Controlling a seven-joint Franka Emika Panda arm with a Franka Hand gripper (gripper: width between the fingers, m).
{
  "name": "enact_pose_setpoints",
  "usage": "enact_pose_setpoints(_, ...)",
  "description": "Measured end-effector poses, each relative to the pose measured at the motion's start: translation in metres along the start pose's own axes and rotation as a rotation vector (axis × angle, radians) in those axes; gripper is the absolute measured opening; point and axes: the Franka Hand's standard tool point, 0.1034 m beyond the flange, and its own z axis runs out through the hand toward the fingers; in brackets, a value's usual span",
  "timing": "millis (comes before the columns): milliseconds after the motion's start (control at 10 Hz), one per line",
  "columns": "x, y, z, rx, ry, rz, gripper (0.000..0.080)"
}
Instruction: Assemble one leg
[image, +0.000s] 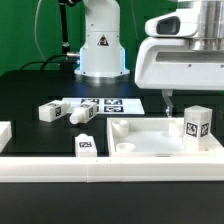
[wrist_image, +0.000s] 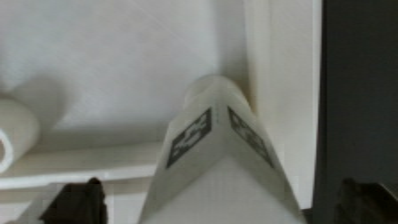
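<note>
One leg (image: 196, 124), a white block with marker tags, stands upright in the corner of the white tabletop (image: 150, 150) at the exterior view's right. My gripper (image: 181, 103) hangs just above it, one dark finger (image: 168, 100) showing beside it. In the wrist view the leg (wrist_image: 217, 150) fills the middle between the two dark fingertips (wrist_image: 75, 202), with a gap showing at each side. My gripper (wrist_image: 217, 206) is open there. The tabletop's raised rim (wrist_image: 285, 60) runs next to the leg.
Three more legs lie loose: two on the black table (image: 50, 110) (image: 82, 115) and one by the tabletop's near corner (image: 86, 146). The marker board (image: 105, 104) lies behind them. The robot base (image: 100, 45) stands at the back. A round boss (wrist_image: 15, 130) rises from the tabletop.
</note>
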Motion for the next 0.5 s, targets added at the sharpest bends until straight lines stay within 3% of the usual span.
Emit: enact_pose_setpoints(500,0.0004,-0.0018,-0.0009,-0.010,0.003,-0.333,0.0649)
